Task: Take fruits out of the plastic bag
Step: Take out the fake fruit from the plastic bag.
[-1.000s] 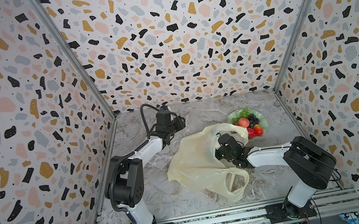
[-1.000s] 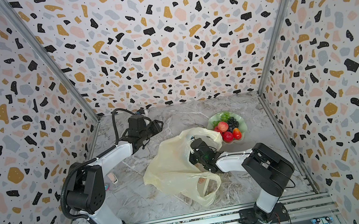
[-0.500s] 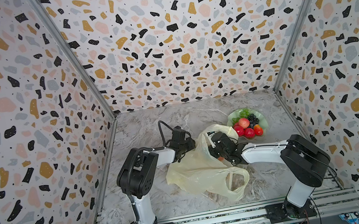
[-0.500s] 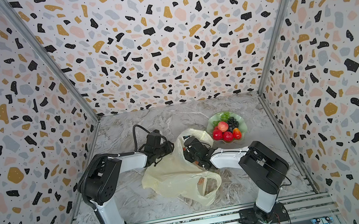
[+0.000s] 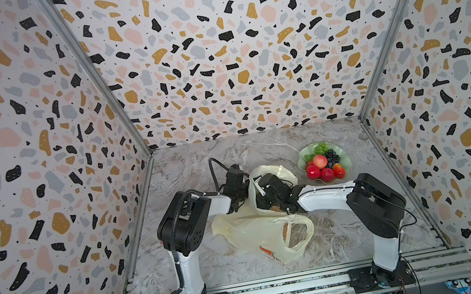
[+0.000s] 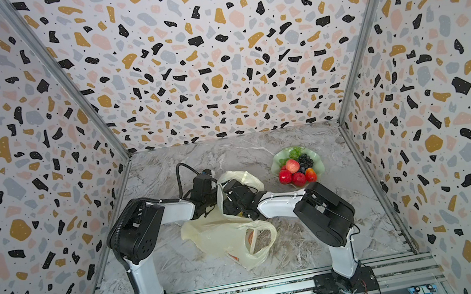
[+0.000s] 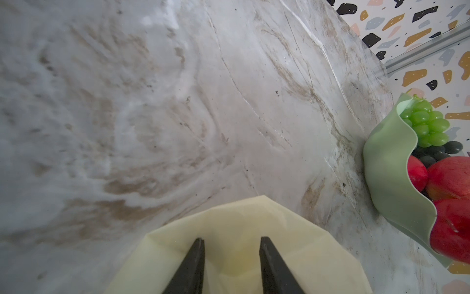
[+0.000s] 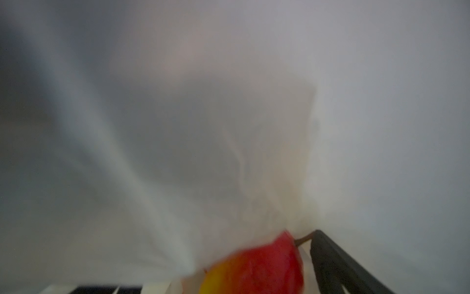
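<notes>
One red-yellow fruit [image 8: 254,267] inside the plastic bag [image 5: 260,224] on the table [image 5: 187,175], loose between my right hand [image 5: 261,182]'s wide jaws. Left hand [image 7: 232,240] half-open over bag film, gripping nothing. Next: I close right, withdraw.

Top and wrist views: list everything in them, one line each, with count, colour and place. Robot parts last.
plastic bag: one, cream-yellow, crumpled mid-table between the arms
red-yellow fruit: one, blurred, inside the bag beside a finger of the right gripper
dish: one, pale green, wavy rim, back of the table on the right arm's side
red apples: three, in the dish
green grapes: one bunch, in the dish
dark grapes: one bunch, in the dish
orange-red fruit: one, in the dish
table: one, grey marble
left gripper: one, black, jaws apart over the bag
right gripper: one, black, open, reaching into the bag
</notes>
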Tool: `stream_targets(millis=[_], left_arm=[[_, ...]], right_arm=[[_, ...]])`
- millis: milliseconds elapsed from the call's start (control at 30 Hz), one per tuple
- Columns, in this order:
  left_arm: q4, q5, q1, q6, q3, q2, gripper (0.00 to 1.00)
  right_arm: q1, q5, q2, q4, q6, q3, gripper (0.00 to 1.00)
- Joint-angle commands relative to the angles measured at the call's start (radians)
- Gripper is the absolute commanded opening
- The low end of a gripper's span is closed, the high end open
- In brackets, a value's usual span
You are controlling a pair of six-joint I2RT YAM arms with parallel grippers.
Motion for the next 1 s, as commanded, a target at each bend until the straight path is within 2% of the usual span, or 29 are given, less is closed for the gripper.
stream_targets(millis=[0,67,333,533,700,833,967], left_arm=[[-0.017,0.019,0.0,-0.01,-0.035,0.02,0.38],[-0.012,0.02,0.001,-0.013,-0.04,0.016,0.38],[-0.005,0.009,0.001,-0.031,-0.043,0.012,0.38],[0.019,-0.002,0.001,-0.047,-0.052,0.014,0.37],[0.02,-0.027,0.003,-0.06,-0.057,0.017,0.37],[-0.004,-0.089,0.011,-0.07,-0.064,0.016,0.37],[-0.016,-0.127,0.031,-0.09,-0.072,0.029,0.37]], right_arm=[[-0.003,0.031,0.021,-0.042,-0.026,0.051,0.99],[-0.017,0.012,0.034,-0.047,-0.021,0.047,0.99],[-0.048,-0.105,0.005,0.03,0.02,-0.09,0.87],[-0.05,-0.137,0.024,0.049,0.046,-0.127,0.84],[-0.05,-0.146,-0.004,0.03,0.036,-0.118,0.59],[-0.05,-0.154,-0.108,0.024,0.038,-0.16,0.41],[-0.053,-0.167,-0.241,0.024,0.052,-0.235,0.37]])
